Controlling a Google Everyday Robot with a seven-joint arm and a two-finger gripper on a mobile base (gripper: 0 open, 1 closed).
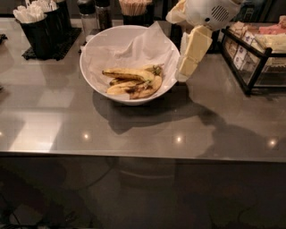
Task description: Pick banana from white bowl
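Observation:
The white bowl (90,82) stands on the grey counter, lined with crumpled white paper (120,47). The banana (127,73) lies across the top of the pile inside, long and curved, its dark stem end pointing right. Shorter blotched bananas (136,88) lie under and in front of it. My gripper (182,76), cream coloured, hangs from the white wrist at the upper right and points down and left. Its tip is just outside the bowl's right rim, above the counter and apart from the banana.
Black cups with white plastic cutlery stand at the back left. Shakers (96,13) and a cup of sticks (134,8) stand behind the bowl. A black wire rack with packets (257,53) is at the right. The counter's front edge (143,154) runs across the view.

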